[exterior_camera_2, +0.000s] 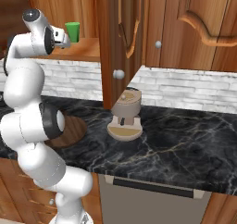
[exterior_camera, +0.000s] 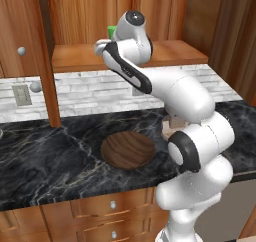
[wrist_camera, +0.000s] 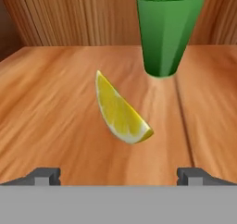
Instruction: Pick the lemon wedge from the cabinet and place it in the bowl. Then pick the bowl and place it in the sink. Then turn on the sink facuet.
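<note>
The lemon wedge (wrist_camera: 121, 109) lies on the cabinet shelf (wrist_camera: 55, 107), yellow with a paler cut face, and nothing touches it. My gripper (wrist_camera: 119, 177) is open just in front of the wedge, one fingertip to each side and below it in the hand view. The arm reaches up to the cabinet (exterior_camera: 170, 53) from the counter. The dark wooden bowl (exterior_camera: 128, 149) sits empty on the black marbled counter (exterior_camera: 45, 161) below the shelf, and its edge shows beside the arm (exterior_camera_2: 76, 128). The sink and the sink facuet are out of view.
A green cup (wrist_camera: 169, 31) stands on the shelf just behind and right of the wedge, also seen as the green cup (exterior_camera_2: 72, 32). A beige appliance (exterior_camera_2: 125, 116) stands on the counter right of the bowl. An open cabinet door (exterior_camera: 20, 36) hangs at left.
</note>
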Robot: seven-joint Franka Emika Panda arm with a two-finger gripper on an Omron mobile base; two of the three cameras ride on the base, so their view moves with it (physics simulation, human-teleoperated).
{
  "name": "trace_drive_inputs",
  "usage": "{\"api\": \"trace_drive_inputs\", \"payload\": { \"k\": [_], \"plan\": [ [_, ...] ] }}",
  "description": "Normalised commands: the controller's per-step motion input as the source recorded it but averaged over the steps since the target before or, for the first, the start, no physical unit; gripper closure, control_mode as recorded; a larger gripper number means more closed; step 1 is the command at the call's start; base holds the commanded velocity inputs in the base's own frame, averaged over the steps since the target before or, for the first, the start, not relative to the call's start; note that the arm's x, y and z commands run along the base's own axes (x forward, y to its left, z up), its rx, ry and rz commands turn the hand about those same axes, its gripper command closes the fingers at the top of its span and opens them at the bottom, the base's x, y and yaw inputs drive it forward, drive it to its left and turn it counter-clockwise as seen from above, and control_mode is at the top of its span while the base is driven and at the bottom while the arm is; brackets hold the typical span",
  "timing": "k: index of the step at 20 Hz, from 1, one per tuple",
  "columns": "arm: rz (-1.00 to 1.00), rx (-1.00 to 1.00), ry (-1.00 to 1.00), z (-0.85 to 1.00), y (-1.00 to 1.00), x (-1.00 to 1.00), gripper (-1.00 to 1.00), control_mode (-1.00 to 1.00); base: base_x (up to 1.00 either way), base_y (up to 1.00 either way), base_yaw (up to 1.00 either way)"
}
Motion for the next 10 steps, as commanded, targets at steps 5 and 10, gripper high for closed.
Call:
{"api": "trace_drive_inputs", "payload": {
  "k": [5, 10],
  "plan": [
    [0.03, 0.0, 0.0, 0.0, 0.02, 0.48, -1.0, -1.0, 0.0, 0.0, 0.0],
    [0.01, 0.0, 0.0, -0.05, 0.04, 0.35, -1.0, -1.0, 0.0, 0.0, 0.0]
  ]
}}
